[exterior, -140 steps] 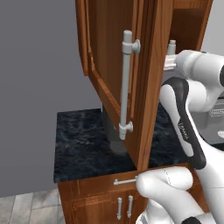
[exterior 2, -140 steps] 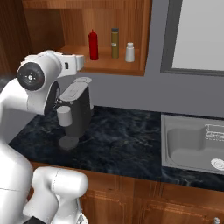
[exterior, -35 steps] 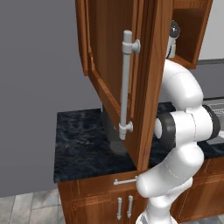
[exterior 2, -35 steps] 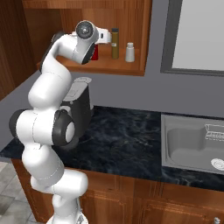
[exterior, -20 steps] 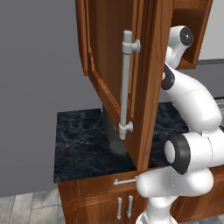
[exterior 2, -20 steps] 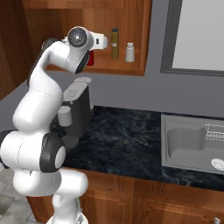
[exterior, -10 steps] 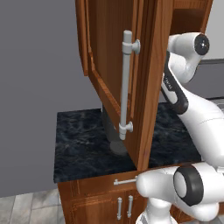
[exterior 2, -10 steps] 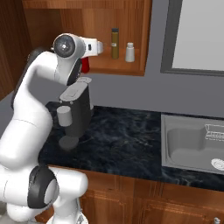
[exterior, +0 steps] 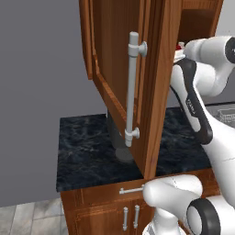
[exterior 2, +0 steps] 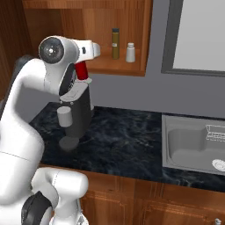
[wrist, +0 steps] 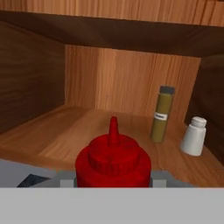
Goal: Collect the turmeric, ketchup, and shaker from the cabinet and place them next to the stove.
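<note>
A dark speckled stone worktop [exterior 2: 132, 140] sits on brown wooden cupboards [exterior: 105, 211]. A grey metal sink [exterior 2: 193, 147] is set in it. The wall [exterior: 39, 59] is plain grey.

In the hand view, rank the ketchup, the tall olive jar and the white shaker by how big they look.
1. ketchup, largest, though it is nearest the camera, so this is unsure.
2. olive jar, taller than the shaker.
3. white shaker, smallest.

turmeric bottle [wrist: 162, 114] with white label, print too small to read
</note>
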